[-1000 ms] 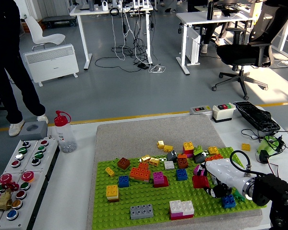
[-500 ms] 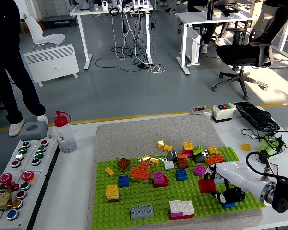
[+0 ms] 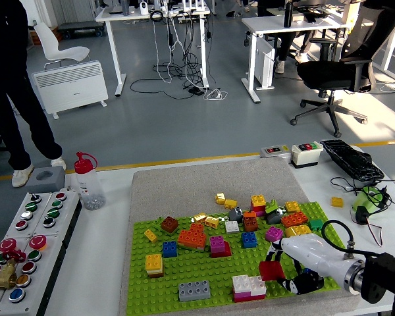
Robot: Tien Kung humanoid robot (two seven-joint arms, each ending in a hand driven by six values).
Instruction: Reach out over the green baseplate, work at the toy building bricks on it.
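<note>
The right hand (image 3: 296, 266) reaches in from the lower right corner and lies low over the near right part of the green baseplate (image 3: 204, 270). Its white shell covers most of the palm, and dark fingers (image 3: 301, 282) curl beneath it. A red brick (image 3: 272, 270) sits touching the hand's leading edge, just beside the white and pink brick (image 3: 249, 285). From this angle it cannot be determined whether the fingers clamp the red brick or merely rest against it. The left hand is not in view.

The baseplate rests on a grey mat (image 3: 184, 184) at the centre of the white table (image 3: 105, 243). Loose and seated bricks are spread across it: an orange cluster (image 3: 192, 237) mid-plate, a blue brick (image 3: 169, 249), a yellow brick (image 3: 153, 263) at the near left, and a grey brick (image 3: 194, 289) near the front edge. A tight group of mixed bricks lies just beyond the hand on the right.

Hazards from this position:

- Crowding. The hand is close to several bricks. A sideways sweep could knock neighbours loose or push them off the plate's right edge.
- Uncertain hold. If the fingers only touch the red brick, lifting may leave it behind or tip it.
- Plate shift. A brick seated on the studs resists pulling. Upward force may lift or slide the baseplate on the mat.
- Cable snag. Wires (image 3: 375, 197) lie on the table just right of the plate, near the forearm.
</note>
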